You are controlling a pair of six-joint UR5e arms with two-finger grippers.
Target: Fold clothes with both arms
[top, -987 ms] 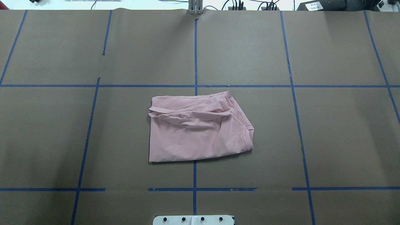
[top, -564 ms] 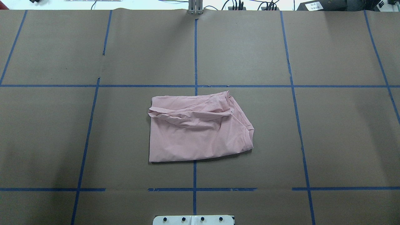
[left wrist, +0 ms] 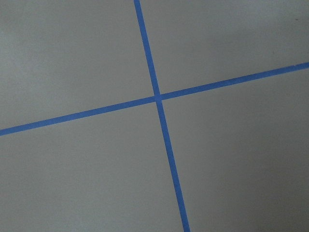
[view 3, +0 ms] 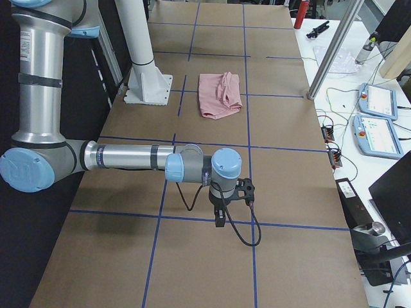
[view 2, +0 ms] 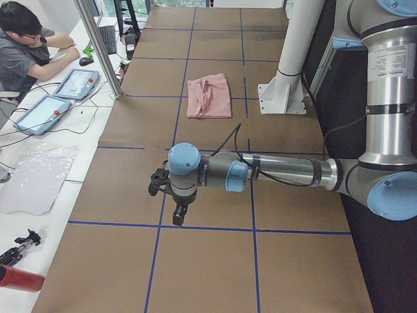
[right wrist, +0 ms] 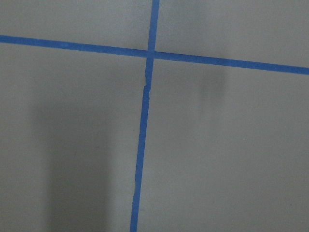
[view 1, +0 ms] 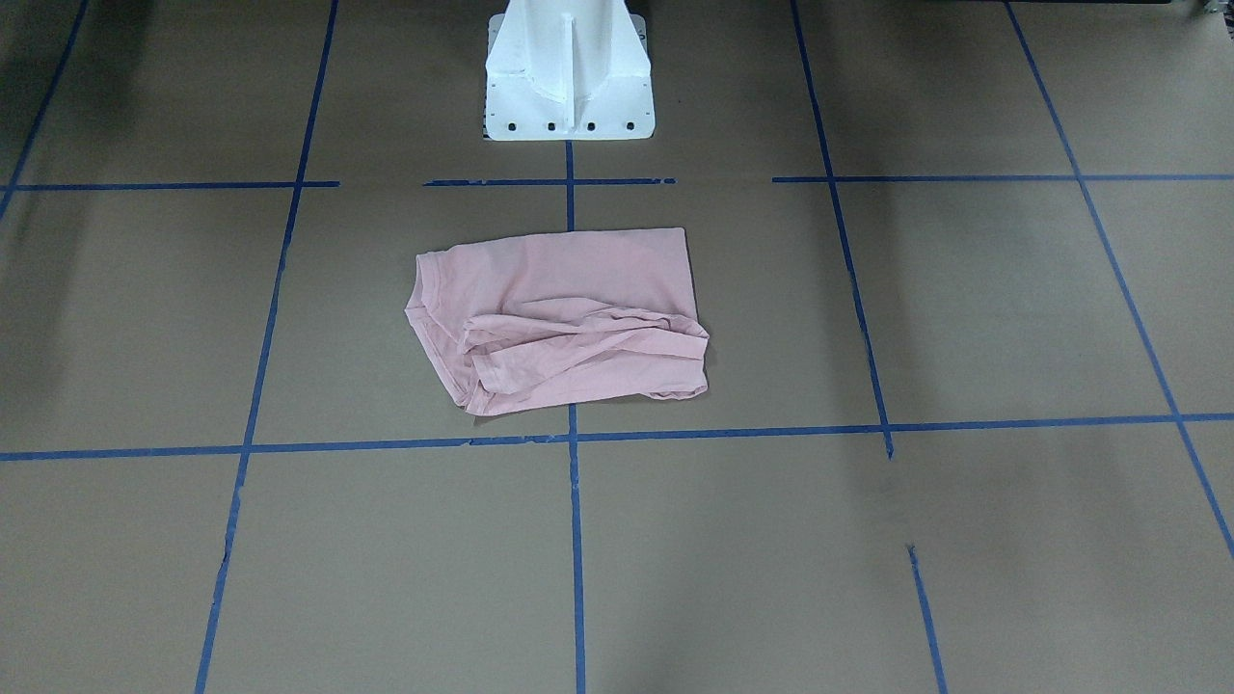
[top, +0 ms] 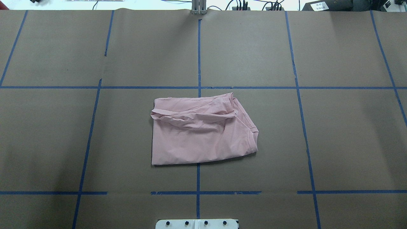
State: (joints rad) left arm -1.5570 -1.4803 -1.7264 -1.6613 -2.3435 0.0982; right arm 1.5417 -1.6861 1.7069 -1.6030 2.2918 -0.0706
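Nothing shifted, pink T-shirt (top: 203,136) near white pedestal (view 1: 569,87), left gripper (view 2: 178,215), right gripper (view 3: 219,218) apparently clear of it, openness untellable.

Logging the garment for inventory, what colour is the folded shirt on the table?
The shirt is pale pink, no print showing; overhead view shows it best.

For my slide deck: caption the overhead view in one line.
Folded pink T-shirt lies rumpled on the brown table, across a blue tape line.
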